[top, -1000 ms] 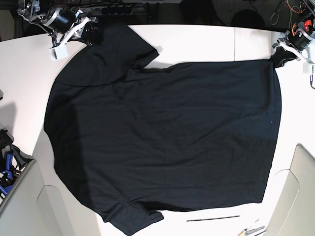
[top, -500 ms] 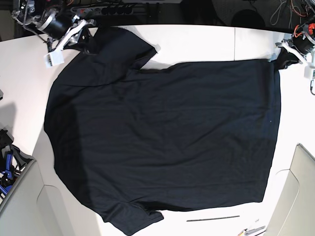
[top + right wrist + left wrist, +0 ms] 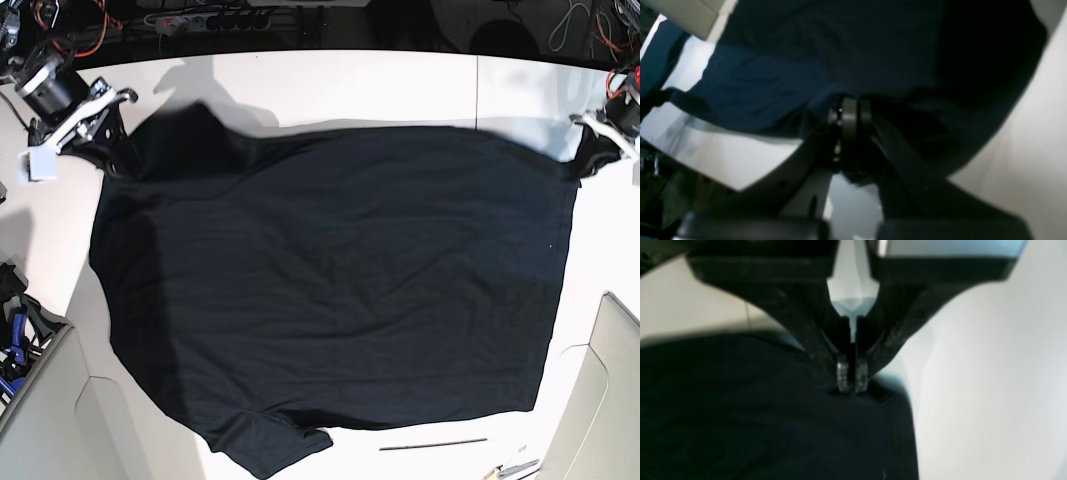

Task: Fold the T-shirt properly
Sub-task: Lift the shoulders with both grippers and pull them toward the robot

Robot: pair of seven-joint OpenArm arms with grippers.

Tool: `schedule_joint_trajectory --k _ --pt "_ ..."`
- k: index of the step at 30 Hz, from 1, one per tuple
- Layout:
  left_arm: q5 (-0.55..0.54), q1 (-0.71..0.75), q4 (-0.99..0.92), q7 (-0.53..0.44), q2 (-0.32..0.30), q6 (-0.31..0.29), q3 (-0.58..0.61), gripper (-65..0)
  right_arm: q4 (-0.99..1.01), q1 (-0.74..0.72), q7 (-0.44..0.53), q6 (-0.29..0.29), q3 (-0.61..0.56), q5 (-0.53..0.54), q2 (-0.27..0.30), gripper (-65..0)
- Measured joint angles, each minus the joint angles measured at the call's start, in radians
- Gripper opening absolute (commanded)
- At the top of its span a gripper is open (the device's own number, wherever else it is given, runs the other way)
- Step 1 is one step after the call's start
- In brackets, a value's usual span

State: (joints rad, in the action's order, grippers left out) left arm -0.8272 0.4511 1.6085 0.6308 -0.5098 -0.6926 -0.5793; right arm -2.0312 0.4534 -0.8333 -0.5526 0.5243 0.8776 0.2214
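Both grippers, left gripper [image 3: 851,380] and right gripper [image 3: 848,116], clamped on T-shirt [image 3: 330,290] corners.
I've just dragged its top edge forward, starting the fold.

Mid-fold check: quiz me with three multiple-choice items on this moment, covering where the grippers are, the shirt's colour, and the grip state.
1. Where does the left gripper hold the T-shirt?
A. a corner at the base view's far right
B. the middle
C. the near sleeve

2. What colour is the T-shirt?
A. white
B. red
C. black

3. What state is the right gripper in?
A. wide open
B. shut on cloth
C. off the table

Key:
1 A, it pinches that corner.
2 C, plain black fabric.
3 B, its jaws pinch fabric in the right wrist view.
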Motion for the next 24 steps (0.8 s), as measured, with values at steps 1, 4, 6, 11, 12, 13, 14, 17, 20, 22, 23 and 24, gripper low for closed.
schedule_joint_trajectory --k 1,4,6,11,12,13,14,17,20,22,23,24 --pt "0.008 -0.016 0.000 -0.002 -0.001 0.000 0.000 -65.0 0.001 -0.017 -0.003 -0.002 -0.001 -0.002 0.000 -65.0" --pt "0.015 -0.051 0.000 0.002 0.000 0.000 0.000 -65.0 0.022 -0.080 -0.005 -0.004 -0.008 -0.006 0.000 -65.0" --pt "0.037 -0.080 -0.001 0.001 0.000 0.000 0.000 -65.0 0.058 -0.122 -0.003 -0.005 -0.025 -0.026 0.000 -65.0" --pt "0.175 -0.164 -0.043 -0.071 0.000 0.087 0.000 -65.0 0.180 -0.253 -0.006 -0.008 -0.066 -0.083 0.006 -65.0" --pt "0.179 -0.177 -0.058 -0.071 0.000 0.087 -0.001 -65.0 0.203 -0.278 -0.005 -0.006 -0.068 -0.086 0.011 -65.0" --pt "0.179 -0.190 -0.073 -0.073 0.000 0.087 -0.001 -65.0 0.223 -0.302 -0.005 -0.004 -0.069 -0.087 0.016 -65.0" --pt "0.180 -0.204 -0.086 -0.073 0.001 0.087 0.000 -65.0 0.241 -0.322 -0.005 -0.005 -0.069 -0.087 0.021 -65.0" --pt "0.179 -0.252 -0.113 -0.081 0.003 0.086 0.000 -65.0 0.296 -0.388 -0.005 -0.005 -0.071 -0.097 0.032 -65.0" --pt "0.177 -0.293 -0.144 -0.101 0.003 0.086 0.000 -65.0 0.366 -0.462 -0.005 -0.017 -0.080 -0.112 0.036 -65.0" --pt "0.178 -0.319 -0.175 -0.107 0.003 0.085 0.000 -65.0 0.427 -0.509 -0.003 -0.024 -0.091 -0.109 0.036 -65.0" --pt "0.179 -0.333 -0.192 -0.106 0.004 0.085 0.000 -65.0 0.459 -0.533 -0.003 -0.021 -0.098 -0.113 0.036 -65.0" --pt "0.180 -0.348 -0.210 -0.106 0.008 0.085 0.000 -65.0 0.493 -0.556 -0.003 -0.022 -0.105 -0.118 0.036 -65.0"
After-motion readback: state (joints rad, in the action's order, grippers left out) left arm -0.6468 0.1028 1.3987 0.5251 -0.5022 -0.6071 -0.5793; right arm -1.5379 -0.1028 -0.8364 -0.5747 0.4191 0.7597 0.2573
